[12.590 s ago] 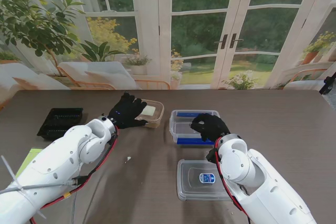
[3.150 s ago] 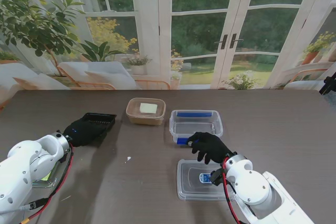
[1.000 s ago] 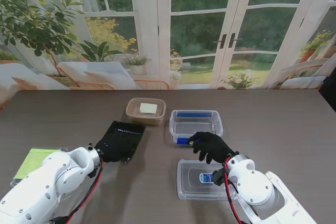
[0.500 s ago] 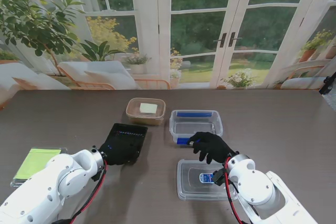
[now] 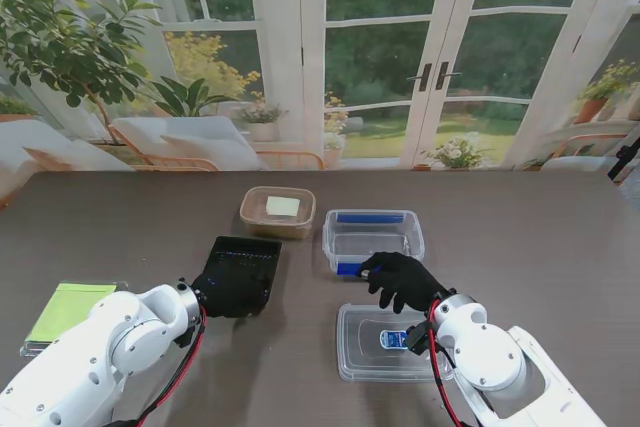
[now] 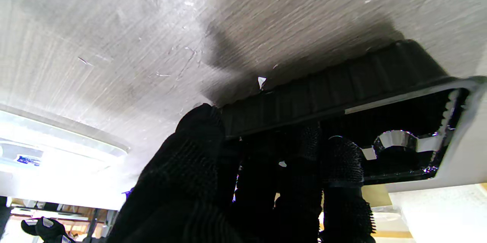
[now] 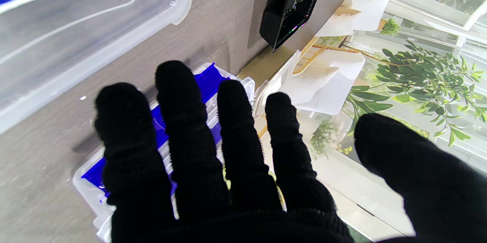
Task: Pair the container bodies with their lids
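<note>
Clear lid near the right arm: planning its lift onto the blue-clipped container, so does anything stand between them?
Nothing visible does. The clear lid lies flat, nearer to me than the clear container, bare table between. Only the right hand hovers open over that gap, at the container's near edge.

wooden table (image 5: pixel 120 217), glass doors (image 5: pixel 420 57), perhaps sofas (image 5: pixel 180 142)

Tray (image 5: pixel 240 269) left of tub (image 5: pixel 373 237); lid (image 5: pixel 385 344) nearer to me.
</note>
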Controlling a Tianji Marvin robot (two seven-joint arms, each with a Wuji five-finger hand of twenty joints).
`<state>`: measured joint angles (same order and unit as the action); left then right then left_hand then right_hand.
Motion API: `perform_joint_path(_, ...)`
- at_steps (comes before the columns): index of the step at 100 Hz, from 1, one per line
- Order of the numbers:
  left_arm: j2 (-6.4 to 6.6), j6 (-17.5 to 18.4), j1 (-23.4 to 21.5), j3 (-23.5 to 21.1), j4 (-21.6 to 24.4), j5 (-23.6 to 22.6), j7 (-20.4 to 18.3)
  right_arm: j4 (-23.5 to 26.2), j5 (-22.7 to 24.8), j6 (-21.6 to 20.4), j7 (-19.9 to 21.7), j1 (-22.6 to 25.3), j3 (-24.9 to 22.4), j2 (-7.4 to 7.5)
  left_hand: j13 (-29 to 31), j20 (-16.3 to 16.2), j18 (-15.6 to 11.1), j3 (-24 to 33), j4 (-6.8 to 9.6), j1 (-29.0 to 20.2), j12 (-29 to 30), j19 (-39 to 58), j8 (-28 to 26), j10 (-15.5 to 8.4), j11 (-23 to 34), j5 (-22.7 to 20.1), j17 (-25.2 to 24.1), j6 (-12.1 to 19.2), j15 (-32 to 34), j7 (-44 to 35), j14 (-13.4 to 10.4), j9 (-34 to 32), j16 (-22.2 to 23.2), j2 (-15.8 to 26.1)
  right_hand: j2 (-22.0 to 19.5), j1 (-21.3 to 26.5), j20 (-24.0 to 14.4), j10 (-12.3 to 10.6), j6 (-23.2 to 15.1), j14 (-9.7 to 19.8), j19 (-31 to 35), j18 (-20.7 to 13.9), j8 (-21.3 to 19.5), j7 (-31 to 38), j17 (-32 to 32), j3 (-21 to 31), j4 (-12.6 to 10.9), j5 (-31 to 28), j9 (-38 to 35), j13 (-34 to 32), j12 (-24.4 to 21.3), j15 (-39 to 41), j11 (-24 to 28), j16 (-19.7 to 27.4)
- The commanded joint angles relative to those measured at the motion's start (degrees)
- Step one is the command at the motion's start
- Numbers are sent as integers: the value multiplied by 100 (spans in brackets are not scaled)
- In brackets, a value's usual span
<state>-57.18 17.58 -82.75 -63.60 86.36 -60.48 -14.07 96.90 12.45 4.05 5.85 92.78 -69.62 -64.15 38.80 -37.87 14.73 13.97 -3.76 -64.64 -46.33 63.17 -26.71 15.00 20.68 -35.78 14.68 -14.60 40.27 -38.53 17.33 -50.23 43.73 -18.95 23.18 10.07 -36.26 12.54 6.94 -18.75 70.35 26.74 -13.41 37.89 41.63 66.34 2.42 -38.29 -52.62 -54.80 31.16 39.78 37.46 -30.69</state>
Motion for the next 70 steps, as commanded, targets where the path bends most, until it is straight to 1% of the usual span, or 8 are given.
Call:
perform_joint_path(1,9,-12,-54,-30,105,-48,-179,40,-7,10,89,45,8,-4,-112,-66,140,-170,193,42,125,-92,-71,128,18,129,-160,-99,-97,44,136,159,-59,252,-55,112,77,108,4,-81,-63,64,54,-55,-1815,-403,171,61,-32,-90,-53,34,-9,10)
perform_joint_path(17,21,6,-142,-137,230,-184,-258,53,-17,10,122,58,5,4,-255,-44,168,-236,213,295,376,-271,-67,137,-119,176,-324,-121,-422,286,138,299,-225,411,-58,111,77,103,1,-87,-66,61,53,-52,-1820,-405,172,54,-35,-85,-52,33,-6,10)
perform_joint_path(25,16,1,-196,-208,280,-199,-242,61,-20,14,136,65,4,7,-341,-8,203,-228,239,556,615,-458,109,175,-271,107,-427,-197,-654,877,166,378,-370,615,-54,111,77,102,7,-83,-67,60,53,-51,-1820,-403,172,48,-35,-88,-53,35,-9,9)
perform_joint_path(33,8,-5,-245,-275,328,-190,-223,67,-17,15,147,70,3,10,-423,58,219,-292,284,782,824,-657,395,225,-447,4,-523,-269,-841,1513,196,453,-487,938,-62,110,77,107,8,-75,-67,60,54,-53,-1820,-407,173,53,-37,-92,-52,37,-7,9)
perform_joint_path(46,-7,-25,-358,-409,479,-153,-221,80,-18,22,154,81,2,12,-541,147,216,-773,314,741,1122,-928,773,274,-707,-35,-643,-342,-1109,2415,236,547,-649,1305,-62,117,77,100,10,-96,-67,60,55,-56,-1820,-408,172,58,-39,-87,-52,34,-6,10)
perform_joint_path(58,-26,-24,-602,-682,754,-223,-173,86,-15,21,160,89,1,14,-665,262,225,-1061,335,695,1499,-1200,860,289,-988,-19,-728,-314,-1438,2756,240,677,-868,1532,-61,115,76,109,7,-71,-67,60,55,-54,-1820,-410,172,50,-38,-91,-52,36,-8,9)
perform_joint_path(64,-43,-64,-812,-897,948,-311,-111,86,-13,15,163,91,1,15,-706,321,238,-1169,343,689,1668,-1343,922,258,-1081,5,-755,-289,-1635,2906,251,719,-1005,1610,-59,117,76,104,11,-85,-68,60,55,-54,-1819,-408,172,48,-34,-84,-52,31,-10,11)
perform_joint_path(70,-64,-130,-1072,-1155,1148,-439,-5,86,-14,10,166,95,0,17,-706,326,241,-1202,343,699,1704,-1363,942,243,-1089,30,-764,-281,-1665,2953,257,727,-1029,1642,-56,118,76,109,8,-82,-70,64,56,-56,-1823,-406,172,52,-33,-83,-51,33,-9,10)
